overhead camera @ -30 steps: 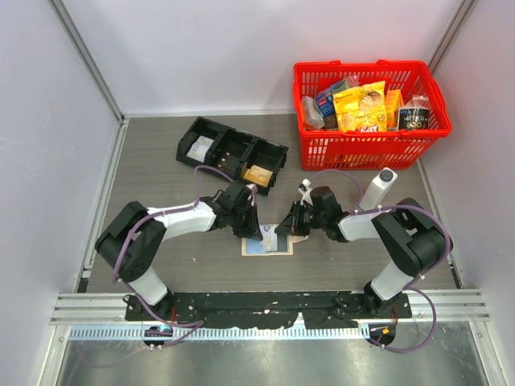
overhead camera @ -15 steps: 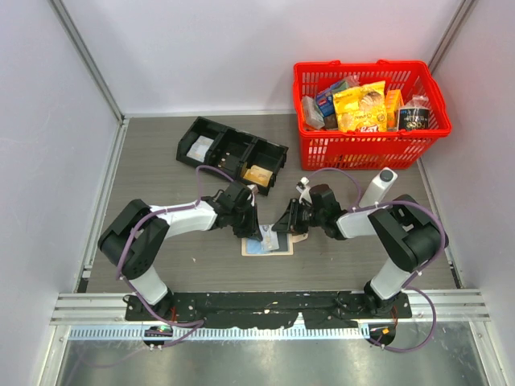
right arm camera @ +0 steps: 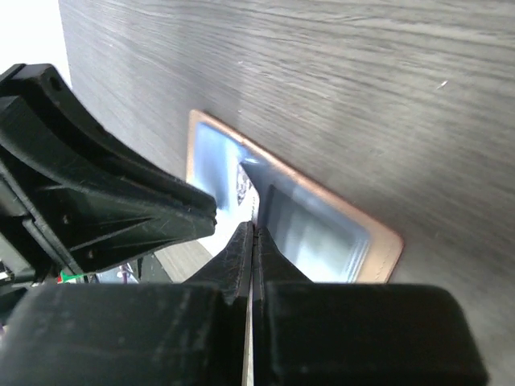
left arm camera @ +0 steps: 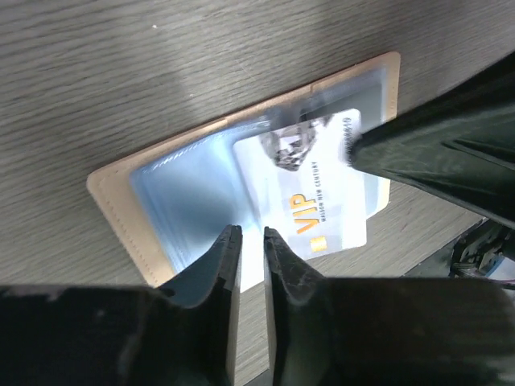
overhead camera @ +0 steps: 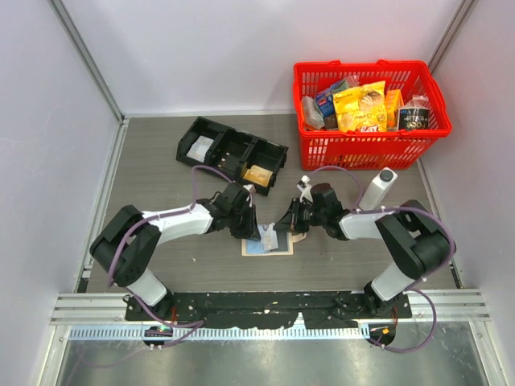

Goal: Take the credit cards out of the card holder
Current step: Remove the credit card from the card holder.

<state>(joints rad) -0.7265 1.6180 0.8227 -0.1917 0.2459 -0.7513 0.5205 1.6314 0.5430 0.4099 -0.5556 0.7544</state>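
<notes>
Lying open on the desk, between the two arms, blue inner faces up: holder. Clamped tight on the right edge of a pale card marked VIP: right pincer.

A second ago low over the holder's right half, the card already showing at its tips. Since then drawn back a little, with the card dragged up and out, now tilted across the holder's fold. Fully free of the clear sleeve or not: cannot tell, glare there.

Parked at the holder's near edge, left of the card: left pincer. Jaws only a slit apart, nothing seen between them, seemingly pinning the holder down. Hardly shifted over the same second.

Meaning for the task: first card nearly won, not yet laid on the desk. Probably next: let go of it, leaving it lying on the holder for now. Something greyish in the right-hand pocket, perhaps another card; too blurred to say.
</notes>
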